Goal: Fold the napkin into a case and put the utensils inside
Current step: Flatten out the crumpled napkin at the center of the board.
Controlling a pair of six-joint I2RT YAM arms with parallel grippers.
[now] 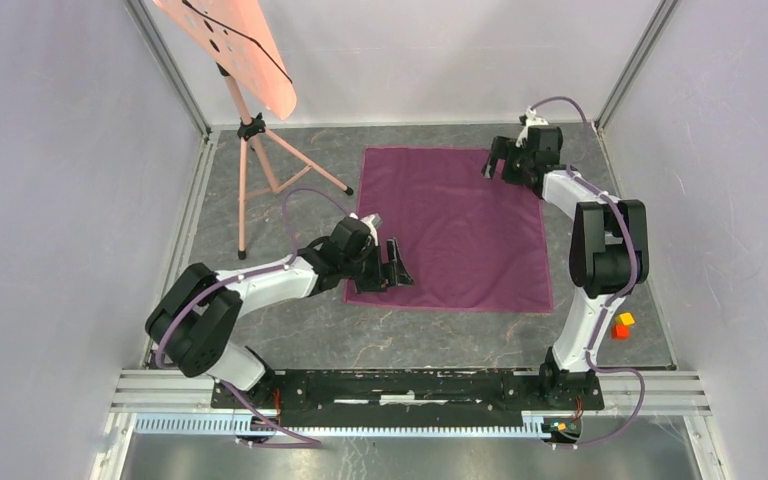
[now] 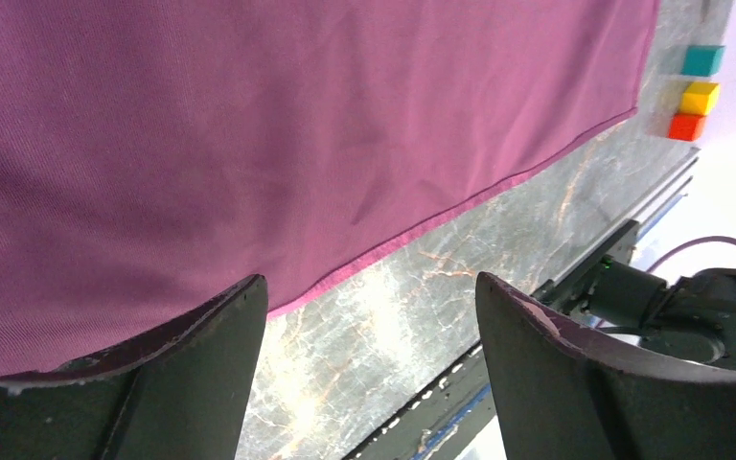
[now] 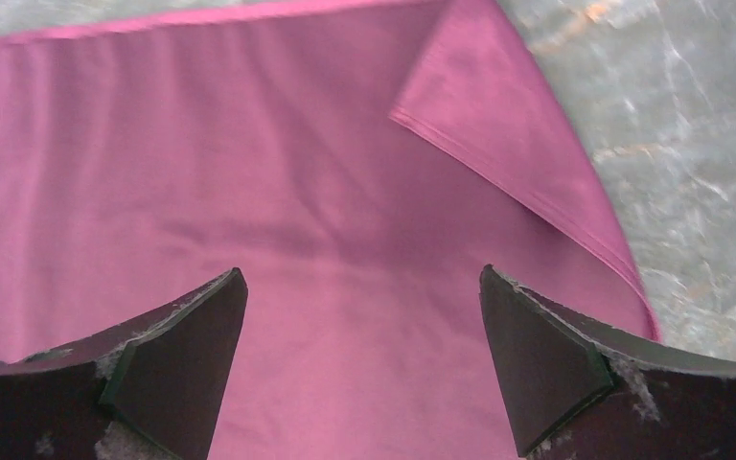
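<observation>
Napkin: the napkin (image 1: pixel 455 230) is lying spread flat, directly beneath both grippers.
Left gripper (image 1: pixel 398 272): hanging wide open and empty, one finger over the cloth's edge, the other over the bare table (image 1: pixel 440 330).
Right gripper (image 1: pixel 495 168): also gaping and empty, with a turned-over corner (image 3: pixel 508 134) just ahead of it.
Doing it well: I judge each should be pinching only the hem and lifting together.
Utensils: not showing.

Plum-maroon napkin (image 1: pixel 450 230): lies spread open, nearly flat on the bench (image 1: pixel 440 335), far right corner folded back over itself.
</observation>
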